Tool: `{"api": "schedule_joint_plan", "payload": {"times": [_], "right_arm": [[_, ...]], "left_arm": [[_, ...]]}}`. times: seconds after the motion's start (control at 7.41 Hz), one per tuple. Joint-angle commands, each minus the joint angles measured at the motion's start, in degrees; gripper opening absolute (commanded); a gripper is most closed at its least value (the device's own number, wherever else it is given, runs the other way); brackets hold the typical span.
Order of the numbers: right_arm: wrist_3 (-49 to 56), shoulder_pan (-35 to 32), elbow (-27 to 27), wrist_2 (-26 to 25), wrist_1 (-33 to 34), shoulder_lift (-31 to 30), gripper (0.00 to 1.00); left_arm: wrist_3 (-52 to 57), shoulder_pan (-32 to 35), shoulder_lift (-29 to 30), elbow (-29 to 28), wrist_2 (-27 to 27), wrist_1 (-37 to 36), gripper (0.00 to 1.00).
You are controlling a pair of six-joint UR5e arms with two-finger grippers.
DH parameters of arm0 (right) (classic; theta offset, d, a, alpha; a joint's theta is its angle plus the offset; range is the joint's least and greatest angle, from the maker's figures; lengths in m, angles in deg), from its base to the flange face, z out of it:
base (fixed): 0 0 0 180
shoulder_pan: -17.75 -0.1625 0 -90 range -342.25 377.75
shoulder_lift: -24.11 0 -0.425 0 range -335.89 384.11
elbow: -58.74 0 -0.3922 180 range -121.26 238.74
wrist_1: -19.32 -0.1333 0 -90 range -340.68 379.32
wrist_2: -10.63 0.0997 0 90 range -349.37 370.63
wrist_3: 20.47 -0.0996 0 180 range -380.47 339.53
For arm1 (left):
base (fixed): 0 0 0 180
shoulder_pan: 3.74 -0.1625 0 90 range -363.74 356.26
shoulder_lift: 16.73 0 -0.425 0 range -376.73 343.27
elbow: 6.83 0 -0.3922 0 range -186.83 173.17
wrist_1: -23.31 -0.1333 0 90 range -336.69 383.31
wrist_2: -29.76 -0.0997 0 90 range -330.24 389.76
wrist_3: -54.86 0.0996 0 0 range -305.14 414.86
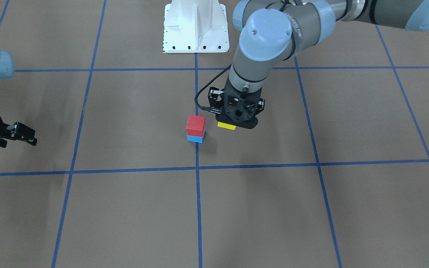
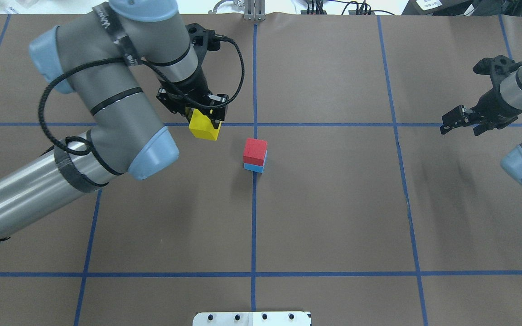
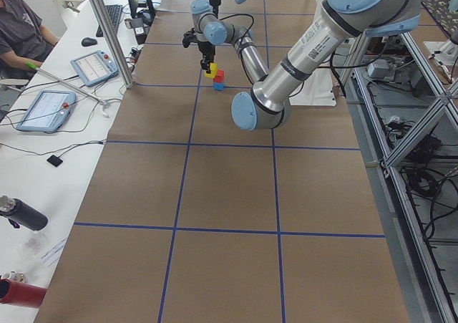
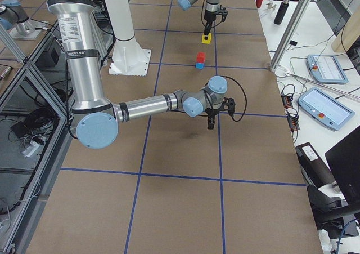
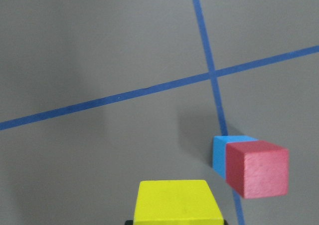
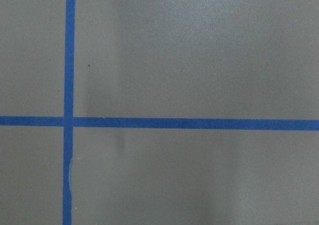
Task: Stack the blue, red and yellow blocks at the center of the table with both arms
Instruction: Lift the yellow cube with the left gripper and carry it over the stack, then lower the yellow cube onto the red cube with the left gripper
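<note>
At frame centre, on the middle tape line [image 2: 254, 217]: red block [image 2: 255, 150] atop blue block [image 2: 253, 167]. Just upper left, left gripper [image 2: 205, 121] clamps yellow block [image 2: 204, 130], lifted. Far right, right gripper [image 2: 462, 124] jaws parted, empty.

You've got a red block [image 2: 255, 149], a light blue block [image 2: 253, 168], a yellow block [image 2: 203, 130], and a brown table [image 2: 333, 203] gridded in blue tape [image 2: 254, 226]

Red block [image 5: 257, 169] matte, grainy; table [image 2: 333, 203] matte brown paper; pedestal [image 1: 196, 26] smooth white metal.
</note>
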Motion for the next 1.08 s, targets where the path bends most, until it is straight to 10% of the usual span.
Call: {"api": "schedule_joint_plan", "payload": {"times": [0.0,0.94], "right_arm": [[-0.1,0.0,-0.2,-0.1,-0.1,-0.2,1.0],[-0.2,0.0,-0.1,-0.1,-0.1,-0.3,1.0]], "left_arm": [[0.2,-2.0,5.8,-6.9,-2.0,-0.2,0.0],[-3.0,-5.2,6.7,-9.3,-2.2,-0.2,0.0]]}}
